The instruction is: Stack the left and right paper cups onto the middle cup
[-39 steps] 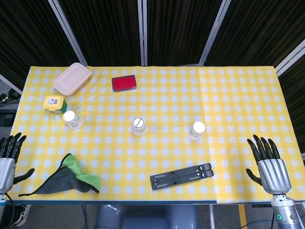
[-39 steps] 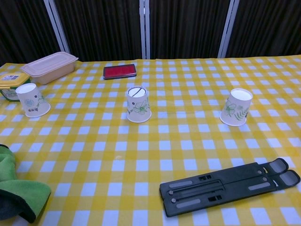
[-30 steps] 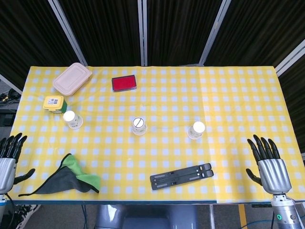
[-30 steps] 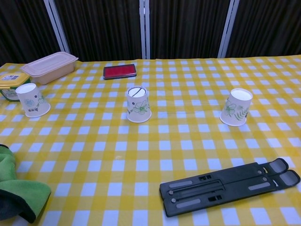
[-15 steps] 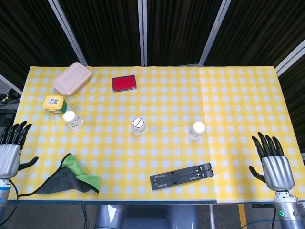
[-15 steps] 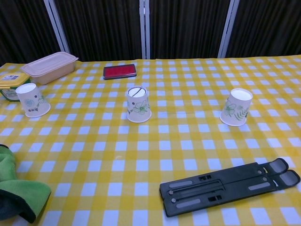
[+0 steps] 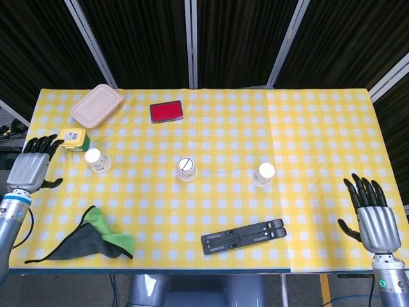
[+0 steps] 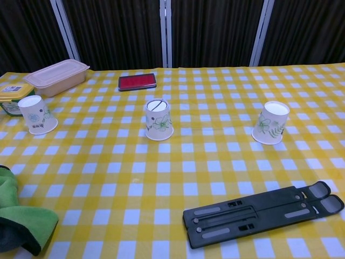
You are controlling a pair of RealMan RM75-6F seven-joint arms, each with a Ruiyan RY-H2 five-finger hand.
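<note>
left hand [image 7: 30, 167] at left edge, fingers apart, empty, apparently just short of left cup [image 7: 97, 160] | right hand [image 7: 375, 219] lower right, fingers spread, empty | middle cup [image 7: 186, 169] frame centre, upside down | right cup [image 7: 262, 174] right of it, apart

Stood well apart: left cup [image 7: 97, 160], middle cup [image 7: 186, 169], right cup [image 7: 262, 174], bare desk [image 7: 319, 141] between them. Crowded beside the left cup by a yellow container [image 7: 72, 138], perhaps touching. Lay nearer the front edge: black stand [image 7: 243, 235], green cloth [image 7: 96, 234].
</note>
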